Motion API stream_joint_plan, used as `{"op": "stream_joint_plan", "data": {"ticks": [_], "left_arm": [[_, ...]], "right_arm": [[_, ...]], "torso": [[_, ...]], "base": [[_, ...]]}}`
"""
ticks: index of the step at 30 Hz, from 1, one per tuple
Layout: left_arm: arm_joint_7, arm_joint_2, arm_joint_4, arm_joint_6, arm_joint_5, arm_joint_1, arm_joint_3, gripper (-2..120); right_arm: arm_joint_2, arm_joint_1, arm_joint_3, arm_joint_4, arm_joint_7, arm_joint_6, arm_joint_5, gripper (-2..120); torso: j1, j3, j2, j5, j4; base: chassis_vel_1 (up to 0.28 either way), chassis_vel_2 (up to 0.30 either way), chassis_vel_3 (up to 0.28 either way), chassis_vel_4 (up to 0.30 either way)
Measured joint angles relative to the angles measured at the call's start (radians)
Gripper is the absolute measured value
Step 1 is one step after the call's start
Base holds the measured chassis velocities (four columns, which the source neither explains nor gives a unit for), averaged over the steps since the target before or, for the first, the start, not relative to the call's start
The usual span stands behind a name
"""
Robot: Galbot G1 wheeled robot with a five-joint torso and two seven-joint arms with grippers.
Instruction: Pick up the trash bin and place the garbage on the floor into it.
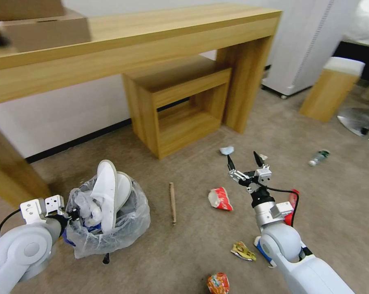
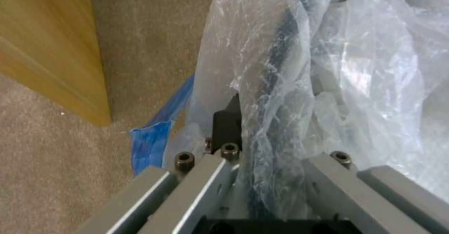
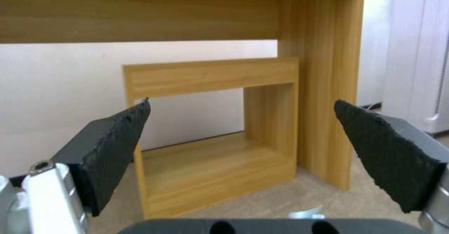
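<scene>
The trash bin (image 1: 110, 228), lined with a crinkled clear bag, hangs at the lower left with two white slippers (image 1: 107, 190) standing in it. My left gripper (image 1: 72, 214) is shut on its rim; in the left wrist view the left gripper (image 2: 252, 132) pinches the bag (image 2: 355, 72) and the dark rim. My right gripper (image 1: 244, 161) is open and empty above the beige floor (image 1: 184, 253), its fingers (image 3: 117, 146) spread wide. Garbage lies around it: a wooden stick (image 1: 173, 202), a red-white wrapper (image 1: 220, 199), a pale blue wad (image 1: 226, 150), a yellow wrapper (image 1: 243, 250), an orange wrapper (image 1: 218, 283) and a bottle (image 1: 318, 157).
A long wooden desk (image 1: 151, 45) with cardboard boxes (image 1: 41, 28) spans the back, with a wooden stool (image 1: 180, 106) tucked under it. One desk leg (image 1: 12, 171) stands close to the bin. A white cabinet (image 1: 303, 45), a cushioned stool (image 1: 333, 87) and a metal chair base (image 1: 360, 120) stand at the right.
</scene>
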Motion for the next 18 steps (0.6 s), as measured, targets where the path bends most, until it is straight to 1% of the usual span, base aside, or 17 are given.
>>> {"op": "stream_joint_plan", "data": {"ticks": [3, 10, 13, 16, 17, 18], "left_arm": [[-0.001, -0.002, -0.007, 0.000, 0.004, 0.002, 0.000, 0], [-0.004, -0.006, -0.017, -0.001, 0.005, 0.012, -0.005, 0], [-0.004, -0.010, -0.019, -0.002, 0.005, 0.012, -0.005, 0], [-0.009, -0.014, -0.021, -0.003, 0.005, 0.010, -0.004, 0], [-0.010, -0.014, -0.021, -0.005, 0.004, 0.009, -0.004, 0], [-0.010, -0.014, -0.021, -0.005, 0.004, 0.009, -0.004, 0]], "right_arm": [[-0.008, 0.014, -0.016, 0.011, 0.010, -0.016, 0.027, 100], [-0.033, 0.020, -0.015, 0.025, 0.018, -0.034, 0.045, 100], [-0.037, 0.019, -0.024, 0.030, 0.041, -0.049, 0.046, 100], [-0.037, 0.026, -0.055, 0.058, 0.105, -0.110, 0.089, 100], [-0.045, 0.062, -0.100, 0.067, 0.137, -0.162, 0.127, 100], [-0.045, 0.062, -0.100, 0.067, 0.137, -0.162, 0.127, 100]], "torso": [[0.000, 0.000, 0.000, 0.0000, 0.0006], [0.000, 0.000, 0.000, 0.0000, 0.0003], [0.000, 0.000, 0.000, 0.0000, 0.0003], [0.000, 0.000, 0.000, 0.0000, 0.0002], [0.000, 0.000, 0.000, 0.0000, 0.0002], [0.000, 0.000, 0.000, 0.0000, 0.0002]], "base": [[0.000, 0.000, 0.000, 0.000], [0.000, 0.000, 0.000, 0.000], [0.000, 0.000, 0.000, 0.000], [0.000, 0.000, 0.000, 0.000], [0.000, 0.000, 0.000, 0.000], [0.000, 0.000, 0.000, 0.000]]}}
